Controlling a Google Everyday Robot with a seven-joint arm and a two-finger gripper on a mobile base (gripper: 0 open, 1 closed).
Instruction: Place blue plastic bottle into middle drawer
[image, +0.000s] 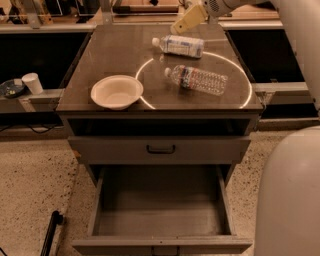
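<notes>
The blue plastic bottle (179, 46), with a white cap and a white and pale-blue label, lies on its side at the back of the cabinet top. My gripper (188, 20) hangs just above and behind it, apart from it and holding nothing. The middle drawer (160, 220) is pulled open at the bottom front, and its grey floor is bare.
A clear ribbed bottle (198, 80) lies on its side in front of the blue bottle. A white bowl (116, 92) sits at the front left of the top. A closed drawer front with a black handle (160, 149) is above the open drawer. A white cup (33, 83) stands on the left ledge. My arm (290, 195) fills the right.
</notes>
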